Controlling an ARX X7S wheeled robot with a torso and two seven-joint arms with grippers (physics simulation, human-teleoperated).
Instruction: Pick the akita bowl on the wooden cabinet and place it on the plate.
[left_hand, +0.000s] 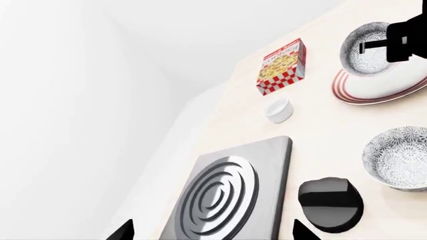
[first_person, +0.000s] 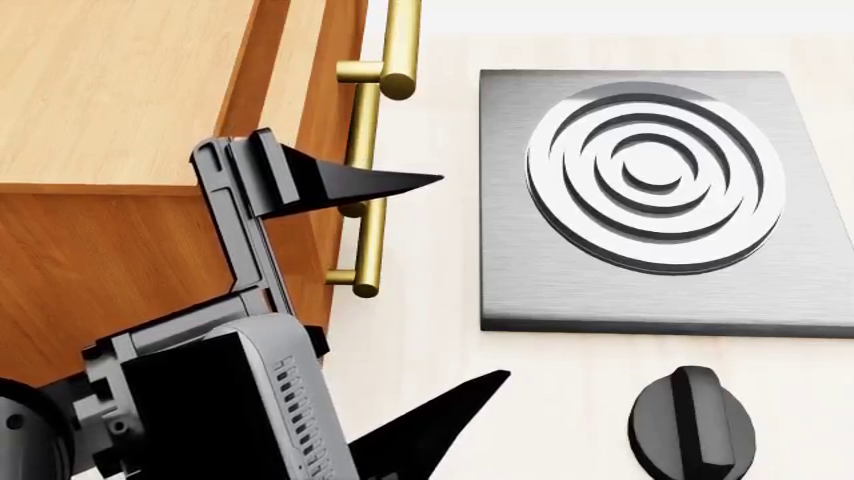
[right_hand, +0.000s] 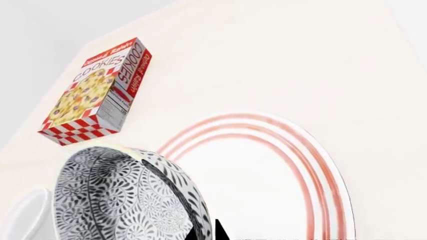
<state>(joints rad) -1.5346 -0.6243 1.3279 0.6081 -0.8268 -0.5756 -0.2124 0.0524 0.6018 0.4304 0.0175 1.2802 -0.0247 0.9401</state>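
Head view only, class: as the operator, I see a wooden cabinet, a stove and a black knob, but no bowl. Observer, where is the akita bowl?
Observer: The left wrist view shows the akita bowl in the right gripper, over the plate.
Operator: Is it sitting flat on the plate?
Observer: The right wrist view shows it tilted above the red-ringed rim. I cannot tell whether it touches.
Operator: What else is near the plate?
Observer: A cookie box and a small white cup lie beside it, and a second patterned bowl stands near the knob.
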